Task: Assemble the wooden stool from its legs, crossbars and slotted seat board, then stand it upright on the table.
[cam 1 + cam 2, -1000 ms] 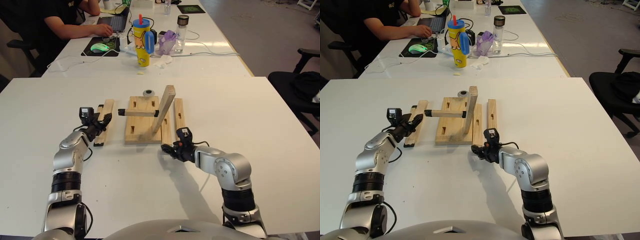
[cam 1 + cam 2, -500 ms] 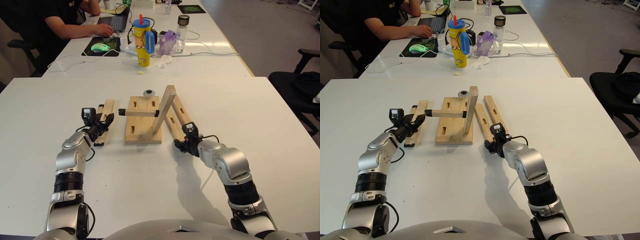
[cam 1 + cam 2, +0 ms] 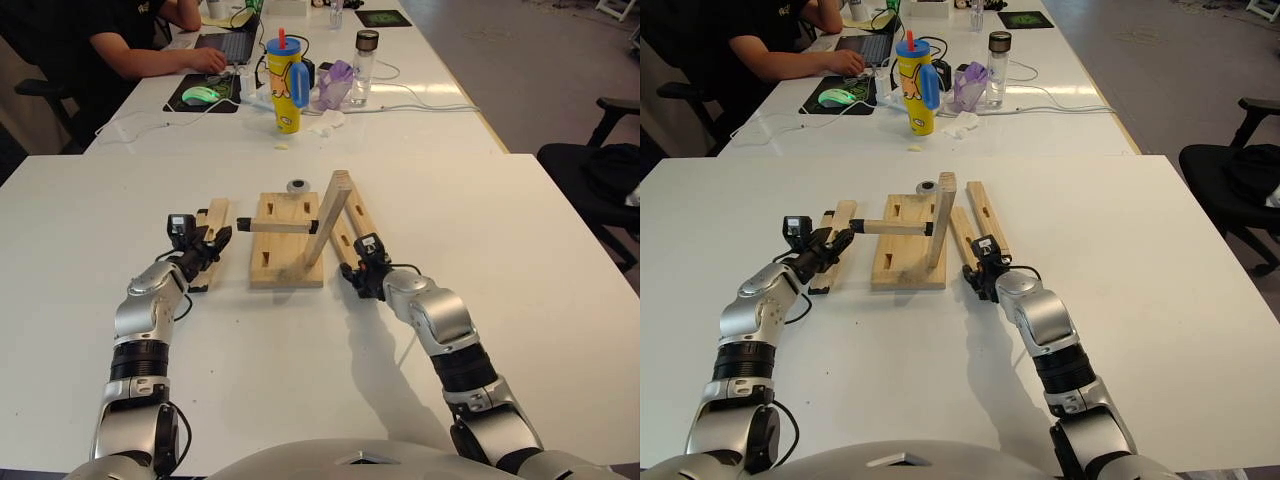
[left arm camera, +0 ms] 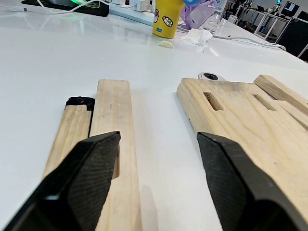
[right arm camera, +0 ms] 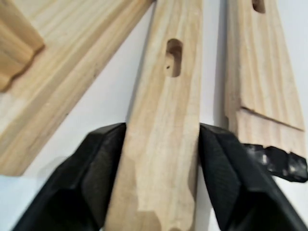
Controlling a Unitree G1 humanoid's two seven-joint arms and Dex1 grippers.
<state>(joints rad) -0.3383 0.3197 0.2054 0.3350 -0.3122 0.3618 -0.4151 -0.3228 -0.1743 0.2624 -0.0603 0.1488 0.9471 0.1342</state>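
Right gripper (image 3: 356, 272) has crept up the skewed loose leg (image 5: 166, 110) beside the seat board (image 3: 285, 250) — jaws pinching it; left gripper (image 3: 214, 243) jaws stay spread.

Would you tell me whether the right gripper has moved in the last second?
Yes. The right gripper went from the seat board's near corner rightwards and away, onto a loose leg.

Seat board (image 3: 272, 262), leg (image 5: 163, 115) pale wood; crossbar (image 3: 282, 227) black-tipped; left hand (image 3: 213, 243), right hand (image 3: 352, 272) black; table (image 3: 520, 260) white.
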